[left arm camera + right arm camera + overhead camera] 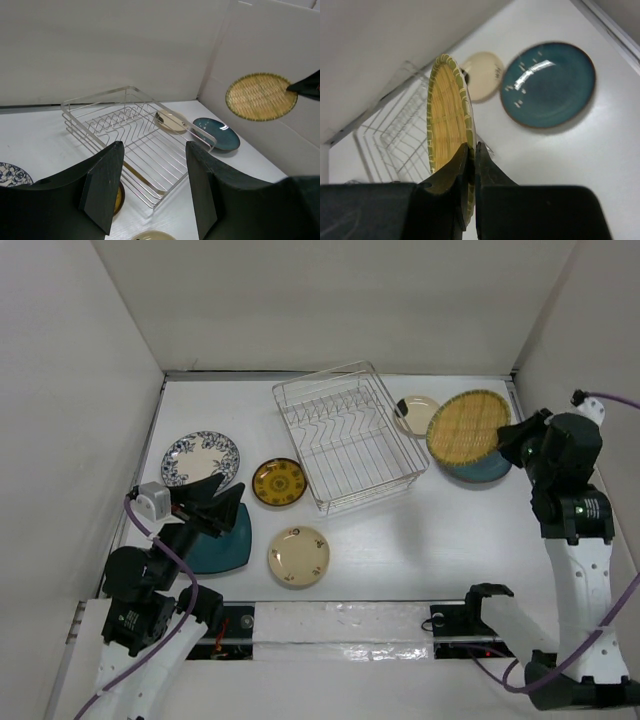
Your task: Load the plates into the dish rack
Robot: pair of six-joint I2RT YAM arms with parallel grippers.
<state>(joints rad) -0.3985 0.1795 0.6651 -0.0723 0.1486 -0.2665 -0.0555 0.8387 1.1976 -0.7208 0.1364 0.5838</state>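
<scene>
Right of rack [350, 435]: right gripper [471, 147] clamped on tan plate [468, 426] rim; we should lower it upright between 2 prongs [335, 427]; left gripper [154, 147] apart.

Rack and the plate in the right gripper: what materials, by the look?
Dish rack: bright metal wire, likely chromed or stainless; thin shiny silver rods. Tan plate in the right gripper: woven look, matte, but possibly a printed grid on ceramic.

White table [400, 540], wire dish rack [345, 435], floral plate [200, 458], yellow plate [279, 482], round teal plate [547, 85]
</scene>
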